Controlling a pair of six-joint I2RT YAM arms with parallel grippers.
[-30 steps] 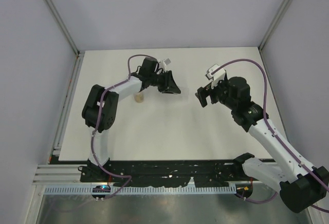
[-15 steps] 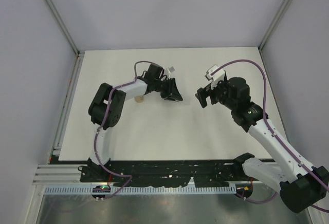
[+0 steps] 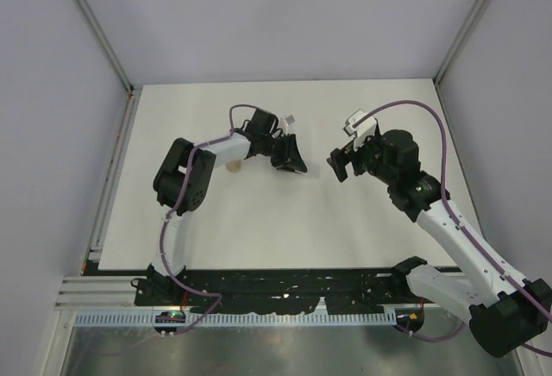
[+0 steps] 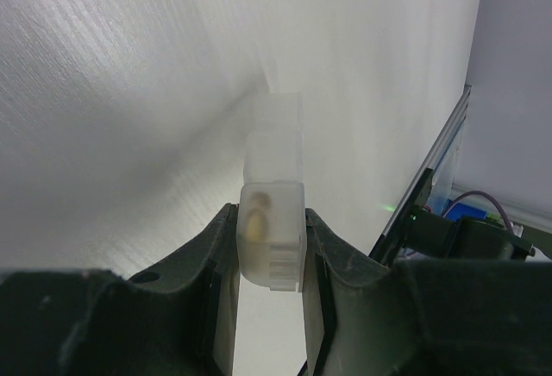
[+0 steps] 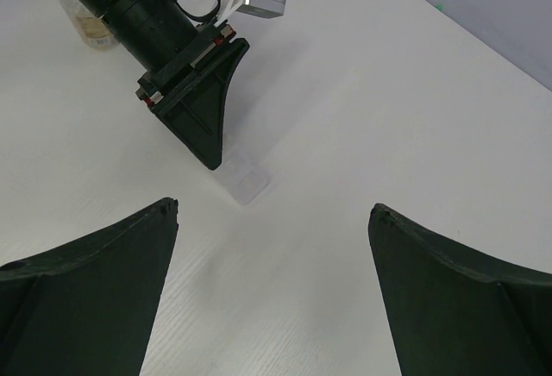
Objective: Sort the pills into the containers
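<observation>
The left gripper (image 4: pixel 269 251) is pinched tight on one end of a clear pill organizer, its jaws nearly together with the plastic wedged between them. A tan pill (image 4: pixel 256 222) and a yellowish one show through the wall right at the grip. In the right wrist view the organizer pokes out past the fingertips, low over the table (image 3: pixel 285 229); whether it rests on the surface or hangs just above it I cannot tell. The right gripper (image 5: pixel 272 212) hovers nearby facing the organizer, spread wide and holding nothing. A vial (image 5: pixel 93 19) with tan contents stands just beside the left forearm.

The hold is the weak point: only the end is caught, so the slick plastic could swivel or squirt free if the wrist tilts or presses it into the table. I cannot tell whether any compartment is open — if an open one dips, the pills would likely roll out. A right gripper closing off-centre could flick the organizer away, and a sweep of the left forearm could topple the vial.
</observation>
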